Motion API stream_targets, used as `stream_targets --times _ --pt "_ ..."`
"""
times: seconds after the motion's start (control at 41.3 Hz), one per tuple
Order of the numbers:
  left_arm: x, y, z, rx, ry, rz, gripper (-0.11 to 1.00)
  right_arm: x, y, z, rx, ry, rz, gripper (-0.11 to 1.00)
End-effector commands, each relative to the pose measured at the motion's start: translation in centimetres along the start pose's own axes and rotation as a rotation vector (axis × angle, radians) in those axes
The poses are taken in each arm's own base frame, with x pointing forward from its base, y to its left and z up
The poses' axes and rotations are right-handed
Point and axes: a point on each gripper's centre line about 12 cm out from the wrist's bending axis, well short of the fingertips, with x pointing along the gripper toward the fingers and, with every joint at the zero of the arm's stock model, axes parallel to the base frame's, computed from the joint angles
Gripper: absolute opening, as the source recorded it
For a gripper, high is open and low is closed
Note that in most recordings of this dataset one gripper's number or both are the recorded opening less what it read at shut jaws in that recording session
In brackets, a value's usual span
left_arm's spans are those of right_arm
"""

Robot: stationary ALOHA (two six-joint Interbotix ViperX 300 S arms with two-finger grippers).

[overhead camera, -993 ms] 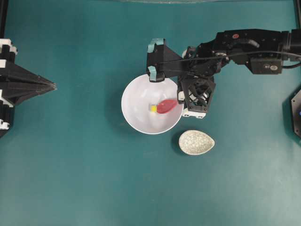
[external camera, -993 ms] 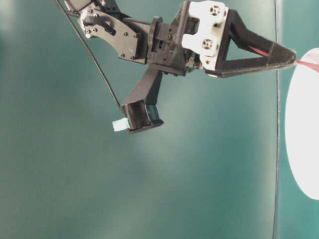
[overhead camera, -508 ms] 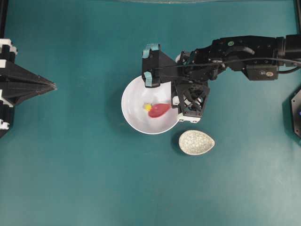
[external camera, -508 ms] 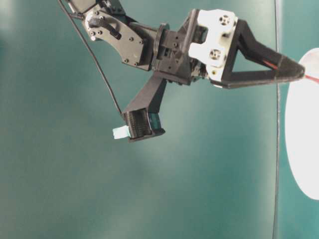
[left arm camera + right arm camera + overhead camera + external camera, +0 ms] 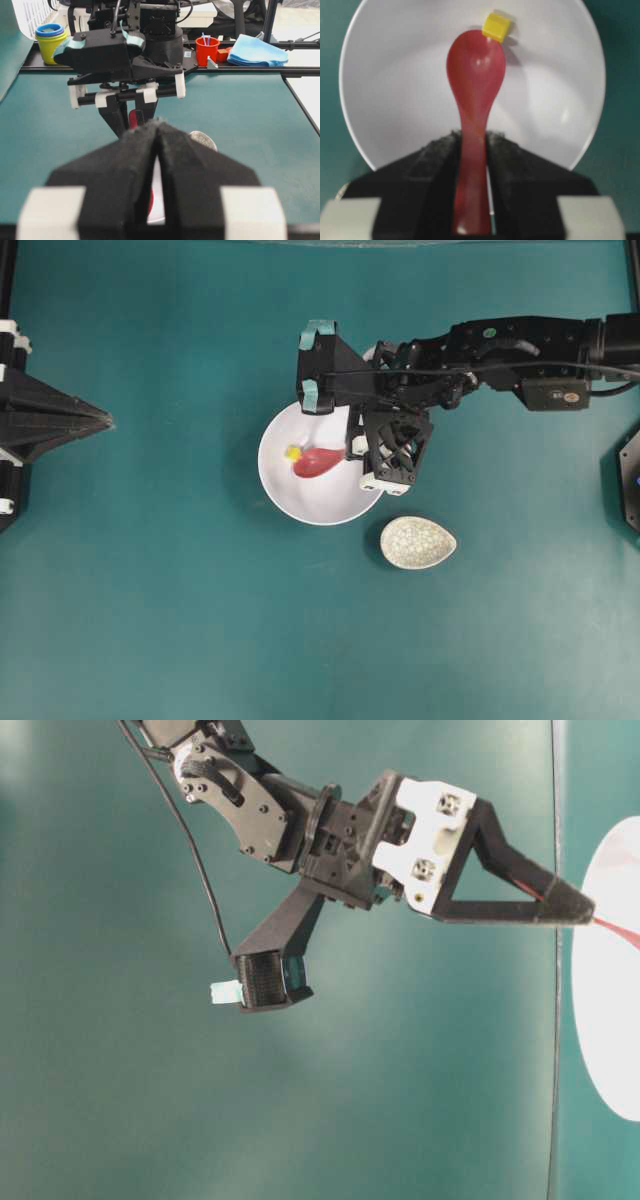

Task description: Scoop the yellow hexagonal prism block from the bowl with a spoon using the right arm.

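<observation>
The white bowl (image 5: 322,502) sits mid-table. My right gripper (image 5: 352,453) reaches over the bowl's right rim and is shut on the handle of the red spoon (image 5: 318,461). In the right wrist view the spoon (image 5: 476,75) points away from the gripper (image 5: 472,137), its scoop lying inside the bowl (image 5: 395,90). The yellow hexagonal prism block (image 5: 497,26) rests against the scoop's tip, outside the scoop, on the bowl's far wall. From above, the block (image 5: 294,452) is left of the scoop. My left gripper (image 5: 103,422) is shut and empty at the table's left edge.
A small speckled teardrop dish (image 5: 417,542) lies just below and right of the bowl. Beyond the table's far rail in the left wrist view are stacked cups (image 5: 50,40), an orange cup (image 5: 207,49) and a blue cloth (image 5: 257,50).
My right gripper has moved left over the bowl with the spoon. The scoop's tip has pushed the yellow block leftward and up the bowl's wall. The left arm is still.
</observation>
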Motion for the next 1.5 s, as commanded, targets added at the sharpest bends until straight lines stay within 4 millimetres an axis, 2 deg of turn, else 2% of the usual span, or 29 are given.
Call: stream_targets --times 0.0,0.387,0.944,1.186,1.477 --pt "0.2 0.0 1.3 0.005 -0.034 0.002 0.03 -0.9 0.2 1.0 -0.01 -0.049 -0.005 0.25" --pt "0.1 0.1 1.5 0.002 -0.043 0.002 0.03 -1.0 -0.1 1.9 -0.012 -0.123 -0.026 0.25" --pt "0.1 0.1 1.5 0.002 -0.041 0.002 0.03 -1.0 -0.1 2.1 -0.017 -0.137 -0.029 0.25" --pt "0.1 0.1 1.5 0.002 -0.041 0.002 0.03 -1.7 0.1 2.6 -0.026 -0.186 -0.037 0.25" --pt "0.1 0.1 1.5 0.002 -0.041 0.002 0.03 -2.3 0.2 1.8 -0.025 -0.189 -0.038 0.25"
